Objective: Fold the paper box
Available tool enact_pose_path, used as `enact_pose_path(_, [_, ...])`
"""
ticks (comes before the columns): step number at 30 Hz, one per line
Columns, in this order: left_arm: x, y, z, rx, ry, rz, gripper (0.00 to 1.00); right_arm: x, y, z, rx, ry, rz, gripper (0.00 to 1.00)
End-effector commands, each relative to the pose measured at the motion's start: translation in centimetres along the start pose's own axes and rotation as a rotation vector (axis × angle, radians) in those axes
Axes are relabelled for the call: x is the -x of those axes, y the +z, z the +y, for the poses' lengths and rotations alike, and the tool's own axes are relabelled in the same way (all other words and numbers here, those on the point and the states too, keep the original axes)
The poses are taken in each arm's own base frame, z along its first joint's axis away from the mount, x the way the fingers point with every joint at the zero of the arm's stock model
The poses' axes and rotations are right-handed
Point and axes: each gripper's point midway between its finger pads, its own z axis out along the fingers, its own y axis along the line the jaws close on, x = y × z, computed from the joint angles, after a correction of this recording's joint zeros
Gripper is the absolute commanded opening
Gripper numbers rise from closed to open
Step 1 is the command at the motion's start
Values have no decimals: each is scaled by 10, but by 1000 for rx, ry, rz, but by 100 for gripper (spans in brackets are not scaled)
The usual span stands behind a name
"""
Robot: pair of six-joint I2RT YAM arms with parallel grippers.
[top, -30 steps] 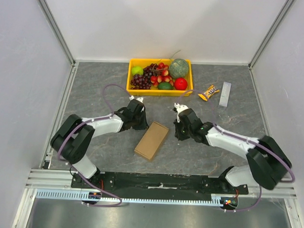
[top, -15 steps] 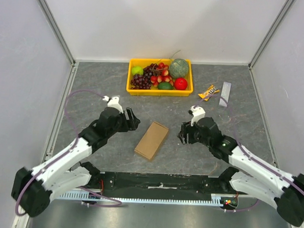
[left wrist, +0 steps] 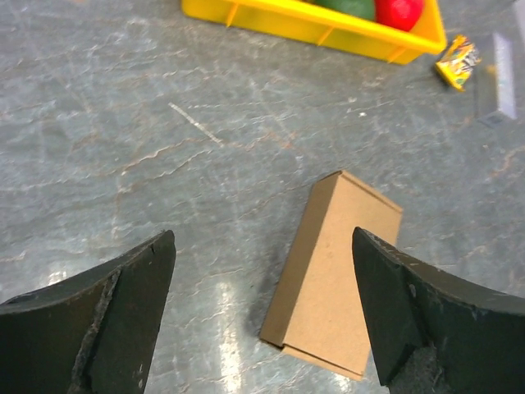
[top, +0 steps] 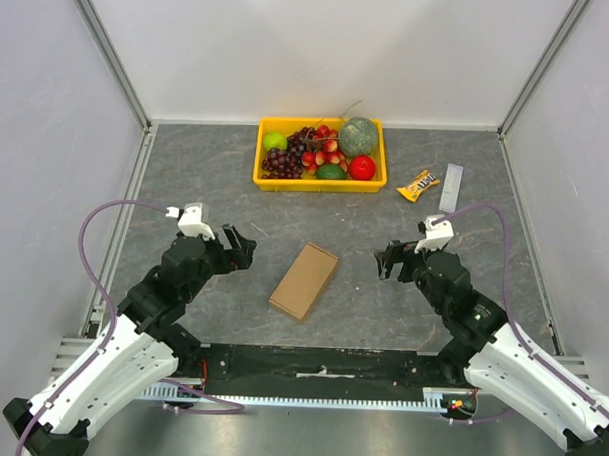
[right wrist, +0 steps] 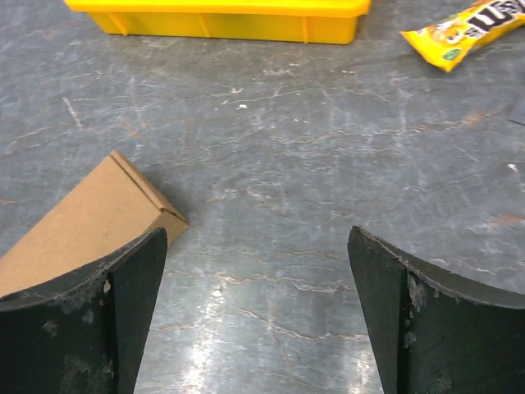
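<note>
- At the middle of the grey stone-patterned table (top: 186, 174), the plain brown cardboard paper box (top: 304, 281) lies flat as a closed rectangular carton, set at a slant with its far end leaning to the right.
- The left gripper (top: 238, 248) sits to the left of the box and apart from it. Its two dark fingers are spread wide and hold nothing.
- In the left wrist view the box (left wrist: 332, 275) shows in the gap between the spread fingers (left wrist: 123, 320), nearer the right-hand one.
- The right gripper (top: 387, 261) sits to the right of the box, also apart from it, with its fingers parted wide and holding nothing.
- In the right wrist view one corner of the box (right wrist: 78, 226) lies just behind the left-hand finger (right wrist: 123, 312). They do not touch.
- A yellow plastic tray (top: 319, 184) stands at the far side of the table, well away from the box, holding a green melon (top: 358, 136), a red fruit (top: 362, 167), dark grapes (top: 280, 162) and a green apple (top: 276, 141).
- A yellow-orange sweet packet (top: 418, 184) lies right of the tray, with a flat grey strip (top: 451, 187) just beside it.
</note>
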Motion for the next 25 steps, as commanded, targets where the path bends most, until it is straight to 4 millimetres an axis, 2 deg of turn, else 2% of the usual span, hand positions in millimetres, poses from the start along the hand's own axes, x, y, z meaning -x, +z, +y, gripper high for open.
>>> enact_pose_path(1, [-7, -2, 23, 116, 0, 17, 94, 2, -4, -24, -86, -61, -72, 98])
enact_pose_path(5, [-12, -5, 27, 106, -2, 7, 95, 4, -10, -30, -88, -72, -121, 98])
enact_pose_path(11, [-19, -11, 33, 95, -25, -16, 96, -1, -17, -43, -136, 4, -172, 98])
enact_pose_path(25, [-13, -18, 38, 96, -47, -68, 98, -1, -17, -50, -167, 17, -193, 98])
